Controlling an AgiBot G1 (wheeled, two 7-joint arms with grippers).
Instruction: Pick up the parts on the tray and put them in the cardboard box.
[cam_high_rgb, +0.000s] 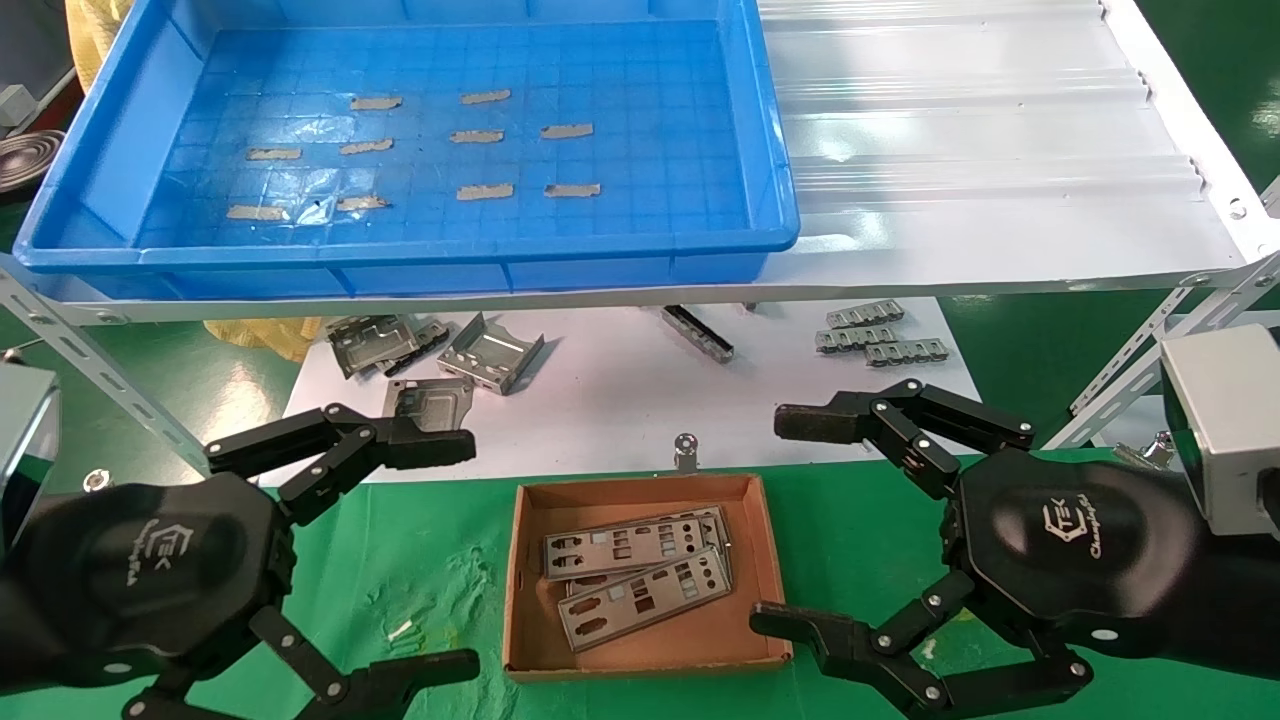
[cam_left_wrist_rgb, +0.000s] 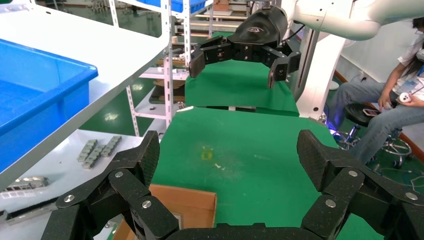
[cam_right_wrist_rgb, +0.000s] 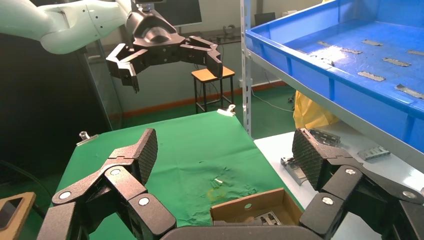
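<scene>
Parts lying stacked in cardboard box, at 6 o'clock from tray. Left gripper hanging released at box's 9 o'clock, holding nothing. Right gripper hanging released at box's 3 o'clock, holding nothing.

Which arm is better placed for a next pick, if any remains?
Neither stands out. The left gripper and right gripper both hover open, flanking the cardboard box. The tray shows only tape strips; the parts already lie in the box.
</scene>
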